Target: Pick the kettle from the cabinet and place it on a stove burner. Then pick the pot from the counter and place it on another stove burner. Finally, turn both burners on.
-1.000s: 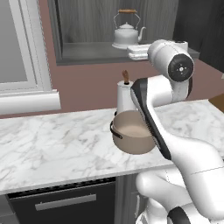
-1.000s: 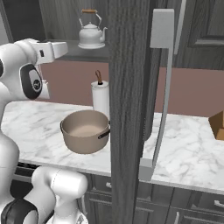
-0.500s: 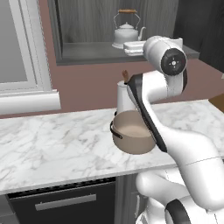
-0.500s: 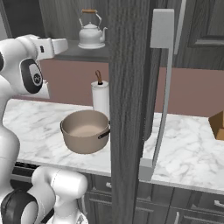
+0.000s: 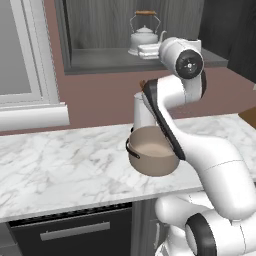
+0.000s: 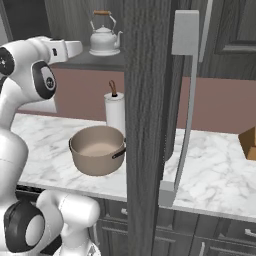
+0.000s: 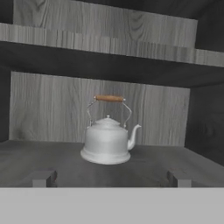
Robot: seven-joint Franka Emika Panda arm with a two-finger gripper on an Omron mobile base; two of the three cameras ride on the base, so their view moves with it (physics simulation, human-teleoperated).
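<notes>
The kettle [image 7: 107, 140] stands upright on the grey shelf of the cabinet [image 7: 144, 164], with its spout turned to the right in the hand view and its wooden-topped handle raised above the lid. The gripper [image 7: 109, 178] is level with this shelf and points straight at the kettle; its two finger tips [image 7: 41, 178] are spread wide apart, one on each side, and nothing is between them. They are near the kettle but not touching it. From the right base view, the white hand is at the left edge of the shelf and the kettle [image 6: 104, 38] sits a little further to the right. Below, the pot [image 6: 96, 149] rests on the counter [image 6: 210, 170], just in front of a white paper-towel roll [image 6: 115, 111]. A dark open cabinet door [image 6: 148, 100] hangs in front of the right base view, and a brown box [image 6: 249, 142] sits at the far right of the counter.
</notes>
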